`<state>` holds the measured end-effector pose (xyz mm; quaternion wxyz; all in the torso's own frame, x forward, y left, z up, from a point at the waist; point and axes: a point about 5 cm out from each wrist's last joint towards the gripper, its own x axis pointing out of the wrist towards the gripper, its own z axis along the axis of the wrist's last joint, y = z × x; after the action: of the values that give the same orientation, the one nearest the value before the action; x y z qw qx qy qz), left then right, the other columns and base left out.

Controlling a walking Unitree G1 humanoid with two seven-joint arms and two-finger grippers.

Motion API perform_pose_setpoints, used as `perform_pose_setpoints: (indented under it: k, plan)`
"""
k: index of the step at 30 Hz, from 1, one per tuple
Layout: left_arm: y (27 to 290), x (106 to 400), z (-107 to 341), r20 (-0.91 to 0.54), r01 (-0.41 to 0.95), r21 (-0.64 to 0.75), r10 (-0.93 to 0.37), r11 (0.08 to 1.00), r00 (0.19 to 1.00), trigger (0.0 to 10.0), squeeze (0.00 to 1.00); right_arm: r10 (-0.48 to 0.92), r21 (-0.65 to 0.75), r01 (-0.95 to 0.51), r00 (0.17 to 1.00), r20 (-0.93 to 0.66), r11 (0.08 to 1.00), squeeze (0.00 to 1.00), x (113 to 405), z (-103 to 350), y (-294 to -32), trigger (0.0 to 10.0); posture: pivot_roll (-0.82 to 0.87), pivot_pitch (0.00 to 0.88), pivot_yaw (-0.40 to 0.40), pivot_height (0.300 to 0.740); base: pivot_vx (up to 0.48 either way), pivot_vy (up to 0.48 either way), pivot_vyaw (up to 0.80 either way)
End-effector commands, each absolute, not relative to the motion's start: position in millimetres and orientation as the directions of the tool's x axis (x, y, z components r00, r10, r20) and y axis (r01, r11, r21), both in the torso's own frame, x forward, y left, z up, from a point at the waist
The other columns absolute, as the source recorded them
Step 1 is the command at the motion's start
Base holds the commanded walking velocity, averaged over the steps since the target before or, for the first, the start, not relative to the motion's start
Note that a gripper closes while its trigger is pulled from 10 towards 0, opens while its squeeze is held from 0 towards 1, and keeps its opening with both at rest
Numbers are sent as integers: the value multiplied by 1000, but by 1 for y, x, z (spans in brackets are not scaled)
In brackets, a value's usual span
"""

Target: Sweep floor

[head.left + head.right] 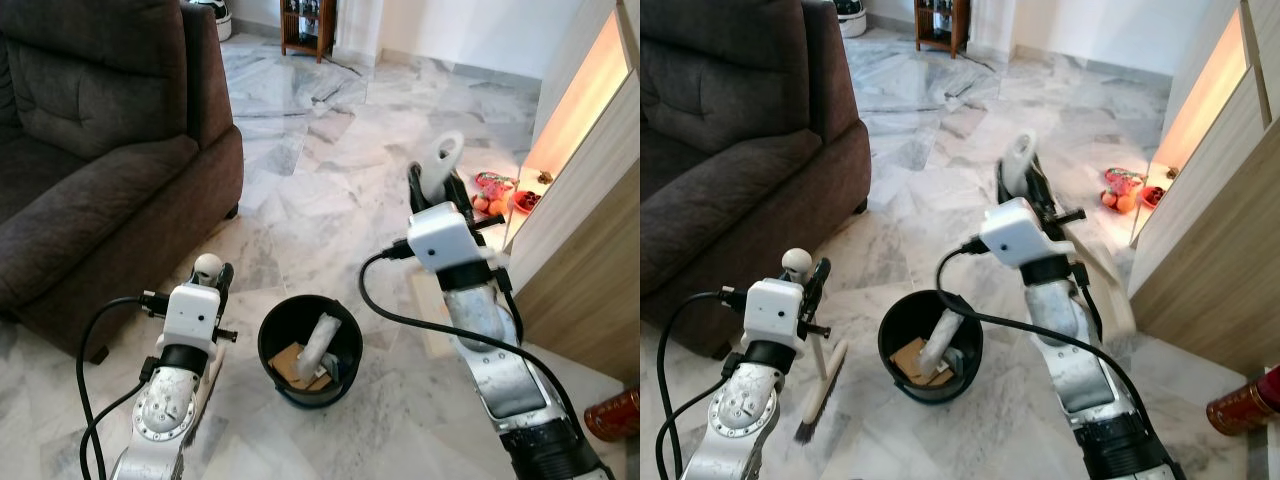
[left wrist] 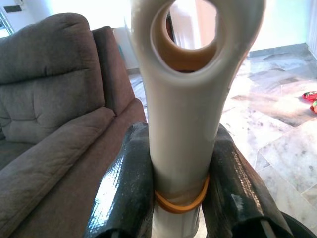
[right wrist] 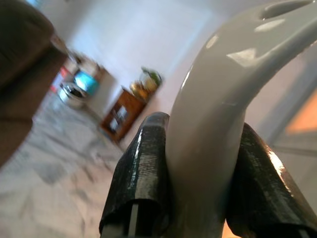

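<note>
**Desk:** What's around you, starting from the left?

**Operator:** On my left stands a dark brown sofa (image 1: 90, 150), plush fabric, with a high padded arm. Its front corner sits close beside my left arm. The floor (image 1: 300, 170) is glossy grey-white marble tile. Far back by the wall I see a small wooden cabinet (image 1: 308, 25).

**Desk:** And the left pincer?

**Operator:** My left pincer (image 2: 181, 198) is clamped on the brush (image 1: 820, 385). Its handle is smooth cream plastic with an oval hanging hole at the end and an orange rubber band around it between the fingers (image 2: 126, 193). The brush head rests on the floor, just beside the bucket.

**Desk:** What's between the arms?

**Operator:** A round black bucket (image 1: 345, 335) stands on the floor between my arms. Inside lie a piece of brown cardboard and a crumpled white scrap.

**Desk:** Right side?

**Operator:** My right pincer (image 3: 198, 198) grips the dustpan (image 1: 1110, 285) by its curved, glossy cream handle, raised above the floor. The pan hangs below, partly hidden behind my forearm. Beyond it, oranges, a red packet and a red dish lie on the floor by a light wood-grain cabinet (image 1: 590, 260), which runs along my right. A red cylindrical object (image 1: 1240, 405) sits at its foot, low at the edge.
</note>
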<state>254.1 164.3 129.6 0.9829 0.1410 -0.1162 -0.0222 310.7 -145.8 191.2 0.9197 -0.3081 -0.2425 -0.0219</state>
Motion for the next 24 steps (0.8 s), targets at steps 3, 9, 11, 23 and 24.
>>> perform_pose_setpoints:
  k: [3, 9, 11, 23, 24]
  plan:
    - [163, 254, 132, 246, 10, 294, -86, 956, 966, 10000, 0, 31, -513, 200, 913, 408, 835, 0, 310, 167, -165, 10000, 154, 111, -29, 740, 0, 0, 0]
    - [165, 252, 128, 230, 12, 280, -79, 960, 970, 10000, 0, -82, -377, 190, 956, 282, 907, 0, 309, 133, -179, 10000, 155, 119, -28, 740, 0, 0, 0]
    - [166, 252, 125, 220, 9, 269, -70, 963, 973, 10000, 0, -117, -324, 196, 962, 247, 926, 0, 309, 124, -182, 10000, 154, 119, -28, 740, 0, 0, 0]
    - [174, 249, 118, 198, -19, 222, -26, 975, 980, 10000, 0, -123, -347, 193, 969, 212, 918, 0, 310, 107, -187, 10000, 160, 128, -32, 740, 0, 0, 0]
    - [174, 249, 118, 198, -19, 222, -26, 975, 980, 10000, 0, -123, -347, 193, 969, 212, 918, 0, 310, 107, -187, 10000, 160, 128, -32, 740, 0, 0, 0]
